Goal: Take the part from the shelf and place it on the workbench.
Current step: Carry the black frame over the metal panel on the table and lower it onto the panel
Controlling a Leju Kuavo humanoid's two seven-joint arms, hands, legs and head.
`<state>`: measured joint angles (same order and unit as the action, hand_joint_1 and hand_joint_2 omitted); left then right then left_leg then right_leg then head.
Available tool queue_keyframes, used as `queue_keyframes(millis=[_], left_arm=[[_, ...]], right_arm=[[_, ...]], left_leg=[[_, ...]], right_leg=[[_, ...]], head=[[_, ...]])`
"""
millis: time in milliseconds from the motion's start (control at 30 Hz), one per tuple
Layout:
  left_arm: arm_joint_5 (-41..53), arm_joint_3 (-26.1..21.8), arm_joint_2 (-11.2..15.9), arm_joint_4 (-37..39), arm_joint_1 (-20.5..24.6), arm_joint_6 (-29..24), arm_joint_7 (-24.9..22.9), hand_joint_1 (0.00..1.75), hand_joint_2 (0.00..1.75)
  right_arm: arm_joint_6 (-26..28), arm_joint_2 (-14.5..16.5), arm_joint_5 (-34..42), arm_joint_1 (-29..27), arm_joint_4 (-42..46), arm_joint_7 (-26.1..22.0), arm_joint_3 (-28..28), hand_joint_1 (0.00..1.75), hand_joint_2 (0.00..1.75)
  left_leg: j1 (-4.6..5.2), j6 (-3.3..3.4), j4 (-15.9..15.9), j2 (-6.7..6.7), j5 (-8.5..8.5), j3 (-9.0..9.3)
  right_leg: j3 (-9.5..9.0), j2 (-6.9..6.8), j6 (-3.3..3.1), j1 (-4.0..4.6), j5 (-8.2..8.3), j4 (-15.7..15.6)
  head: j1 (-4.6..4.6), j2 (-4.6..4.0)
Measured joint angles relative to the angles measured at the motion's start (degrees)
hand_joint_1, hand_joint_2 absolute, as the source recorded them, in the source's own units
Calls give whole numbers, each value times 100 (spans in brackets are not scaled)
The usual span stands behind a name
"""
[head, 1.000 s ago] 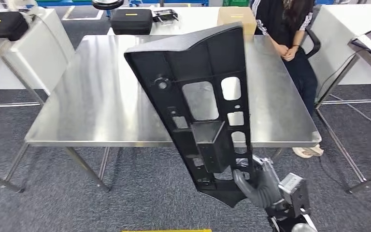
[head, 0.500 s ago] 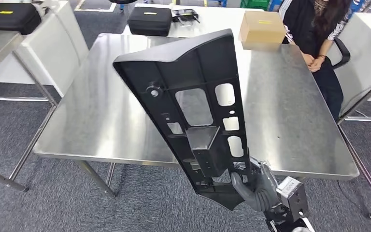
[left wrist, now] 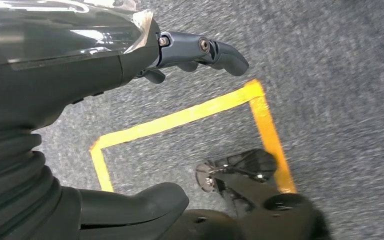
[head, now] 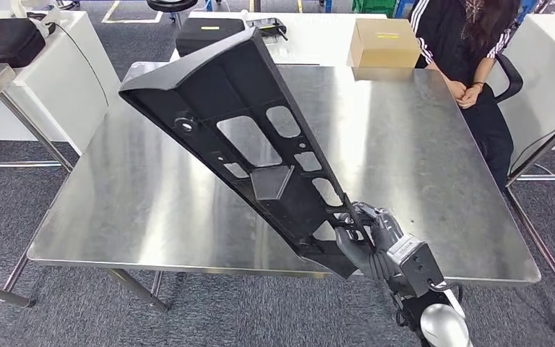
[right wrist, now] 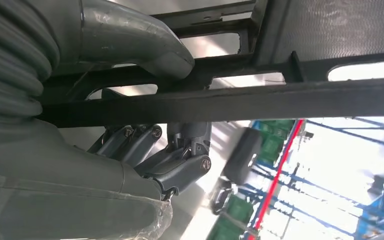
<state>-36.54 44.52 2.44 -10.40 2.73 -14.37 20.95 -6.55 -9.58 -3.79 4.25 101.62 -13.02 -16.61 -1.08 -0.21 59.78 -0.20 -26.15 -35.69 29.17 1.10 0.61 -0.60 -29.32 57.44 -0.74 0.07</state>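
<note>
Right hand (head: 367,242) grips the long black moulded plastic part with cut-out windows (head: 253,148) at its narrow near end, fingers wrapped around the frame edge. In the right wrist view the thumb (right wrist: 130,37) lies over one bar of the part (right wrist: 260,102) and the darker fingers (right wrist: 180,165) curl beneath it. From the hand the part slants up and away to the left, its wide end high above the brushed stainless-steel workbench (head: 426,166); whether the gripped end touches the bench edge cannot be told. Left hand (left wrist: 80,100) hangs over grey carpet (left wrist: 330,60) marked with yellow floor tape (left wrist: 180,117), fingers (left wrist: 215,50) loosely curled and apart from the thumb, holding nothing. Well beyond the right hand, past the far bench edge: a brown cardboard box (head: 384,42), a black zip case (head: 202,30), and a seated person in dark clothing (head: 470,43).
</note>
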Motion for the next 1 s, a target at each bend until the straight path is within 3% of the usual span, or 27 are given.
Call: queue_keyframes(millis=[100, 333, 567, 800, 1000], left_arm=[[23, 22, -3, -4, 27, 1, -36, 0, 175], [70, 93, -2, -64, 168, 28, -116, 0, 175], [118, 134, -35, -111, 205, -16, -161, 0, 175], [191, 185, -51, -119, 213, 7, -245, 0, 175], [227, 255, -54, -139, 224, 16, -250, 0, 175]], right_arm=[[-17, 7, -132, 335, -176, 68, -167, 175, 175], [-243, 98, -232, 2024, -1458, 448, -904, 175, 175], [-16, 421, -734, 3403, -3151, 657, -1669, 175, 175], [270, 701, -1294, 4247, -4467, 947, -2143, 175, 175], [327, 796, -1403, 4566, -5116, 1024, -2292, 175, 175]], left_leg=[[32, 91, -60, 2, 56, 3], [56, 124, -65, -3, 45, -2], [51, 146, -64, -7, 58, 9], [30, 148, -68, -8, 63, 14], [27, 147, -71, -7, 62, 14]], right_leg=[[28, -6, 62, 23, -36, 29], [-2, -20, 75, 18, -35, -58], [-5, -29, 103, 27, -17, -59], [-7, -34, 103, 55, -16, -56], [-6, -36, 103, 59, -17, -56]], head=[[5, 0], [12, 0], [10, 0], [9, 0], [9, 0]])
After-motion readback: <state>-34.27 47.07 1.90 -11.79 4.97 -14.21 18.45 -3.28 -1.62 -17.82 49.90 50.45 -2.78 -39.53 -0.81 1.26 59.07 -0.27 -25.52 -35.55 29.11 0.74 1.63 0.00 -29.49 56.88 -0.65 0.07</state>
